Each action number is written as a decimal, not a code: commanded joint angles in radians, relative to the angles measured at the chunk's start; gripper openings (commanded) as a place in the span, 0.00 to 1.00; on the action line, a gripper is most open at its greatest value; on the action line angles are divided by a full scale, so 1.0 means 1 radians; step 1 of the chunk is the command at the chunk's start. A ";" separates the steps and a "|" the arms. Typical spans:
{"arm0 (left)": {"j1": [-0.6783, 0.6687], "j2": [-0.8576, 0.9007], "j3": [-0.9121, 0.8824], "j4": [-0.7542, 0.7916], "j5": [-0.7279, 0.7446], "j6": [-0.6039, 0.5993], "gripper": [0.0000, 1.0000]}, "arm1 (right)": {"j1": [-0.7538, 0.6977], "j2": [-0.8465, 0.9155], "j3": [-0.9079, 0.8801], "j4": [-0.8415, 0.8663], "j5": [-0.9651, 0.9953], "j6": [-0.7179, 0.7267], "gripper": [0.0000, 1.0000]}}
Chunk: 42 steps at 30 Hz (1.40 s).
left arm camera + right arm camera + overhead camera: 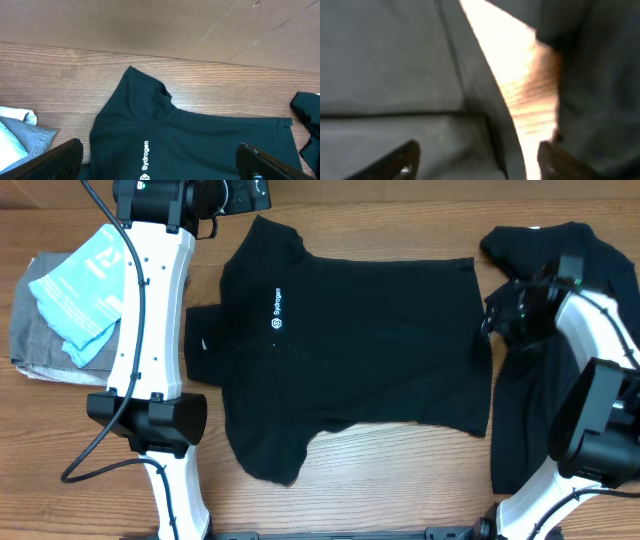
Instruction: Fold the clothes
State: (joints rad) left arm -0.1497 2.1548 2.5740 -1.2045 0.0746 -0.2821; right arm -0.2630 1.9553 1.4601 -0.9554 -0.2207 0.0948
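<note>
Wooden table (400, 480), black polo shirt (350, 350) spread flat

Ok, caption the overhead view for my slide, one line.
Black short-sleeved polo shirt spread flat on the wooden table, second black garment bunched at right.

polo shirt (350, 360) flat, logo up, collar toward left | right gripper (492, 322) at its hem | other black garment (540, 242) crumpled, right side | blue packet (85, 295) lying on grey garment (35, 345), far left
</note>
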 commanded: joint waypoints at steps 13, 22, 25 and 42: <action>0.005 0.002 -0.002 0.003 -0.007 -0.010 1.00 | -0.008 -0.074 0.407 -0.329 0.087 0.040 1.00; 0.005 0.002 -0.002 0.003 -0.007 -0.010 1.00 | -0.008 -0.074 0.407 -0.329 0.087 0.040 1.00; 0.005 0.002 -0.002 0.003 -0.007 -0.010 1.00 | -0.008 -0.074 0.407 -0.329 0.087 0.040 1.00; 0.005 0.002 -0.002 0.016 0.002 -0.011 1.00 | -0.008 -0.074 0.407 -0.329 0.087 0.040 1.00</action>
State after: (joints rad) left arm -0.1497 2.1548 2.5736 -1.2007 0.0746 -0.2821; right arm -0.2676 1.8935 1.8526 -1.2873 -0.1482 0.1310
